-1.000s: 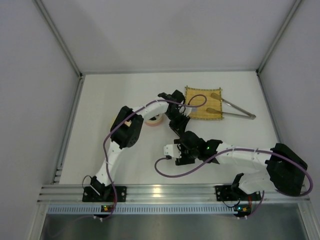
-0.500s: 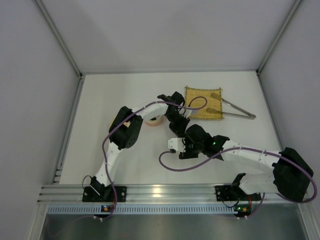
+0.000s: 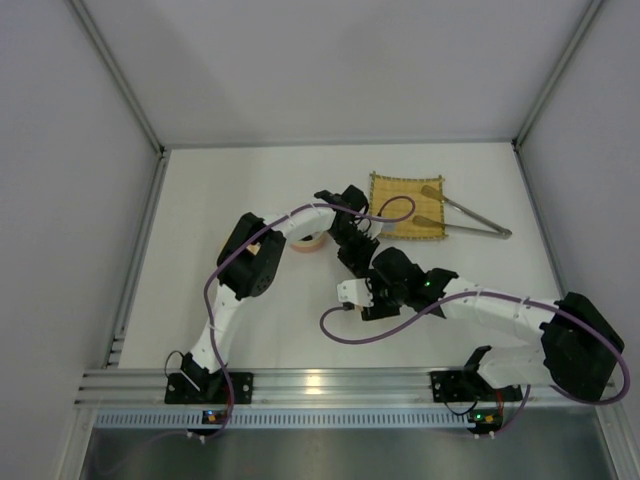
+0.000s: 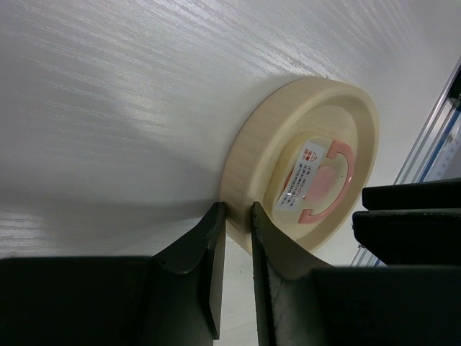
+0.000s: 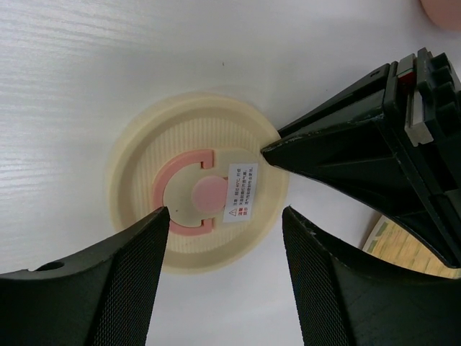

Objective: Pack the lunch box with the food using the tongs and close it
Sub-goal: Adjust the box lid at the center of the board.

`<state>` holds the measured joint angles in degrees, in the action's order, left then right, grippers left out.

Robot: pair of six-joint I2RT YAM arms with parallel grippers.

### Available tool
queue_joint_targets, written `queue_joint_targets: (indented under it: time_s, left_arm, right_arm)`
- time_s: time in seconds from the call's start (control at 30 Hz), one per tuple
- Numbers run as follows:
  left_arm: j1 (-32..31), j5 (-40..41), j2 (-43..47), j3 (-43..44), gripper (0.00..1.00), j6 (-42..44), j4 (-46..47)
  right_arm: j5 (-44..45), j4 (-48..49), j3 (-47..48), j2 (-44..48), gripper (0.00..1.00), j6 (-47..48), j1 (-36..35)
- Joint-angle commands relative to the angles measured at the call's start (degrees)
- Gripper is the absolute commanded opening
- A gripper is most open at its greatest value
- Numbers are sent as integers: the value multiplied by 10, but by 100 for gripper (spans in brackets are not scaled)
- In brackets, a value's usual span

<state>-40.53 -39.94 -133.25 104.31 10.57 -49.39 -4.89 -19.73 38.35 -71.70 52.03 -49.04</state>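
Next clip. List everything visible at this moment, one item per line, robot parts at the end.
table: one, white, under everything.
mat: one, yellow woven, far right of centre.
tongs: one pair, silver, tips on the mat, joint on the table.
lid: one, cream with pink mark, on the table under both grippers.
round piece: one, cream and pink, partly behind the left arm.
left gripper: black, shut on the lid's rim.
right gripper: black, open above the lid.
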Motion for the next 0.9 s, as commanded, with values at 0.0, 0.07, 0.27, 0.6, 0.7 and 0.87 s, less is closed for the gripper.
queue_joint_targets:
  time_s: [0.0,0.07,0.27,0.6,0.7,0.87]
  left_arm:
    - [-5,53,-23,-32,13,38,-26]
    - [-5,51,-23,-31,13,37,-26]
    - [-5,51,-25,-29,13,37,-28]
    - [-5,51,-29,-24,12,35,-26]
    - [-5,51,-31,-24,12,36,-26]
    - [-5,55,-31,-24,12,38,-27]
  right_arm:
    - [-20,-7,-2,-11,64,14,5]
    - [-21,1,-8,-14,64,18,4]
    - [-26,14,-6,-34,64,6,3]
    - [-35,7,-4,-34,65,-7,-2]
    - [-42,-1,-6,-29,65,-9,-6]
    - [-50,-6,-9,-23,65,-10,-7]
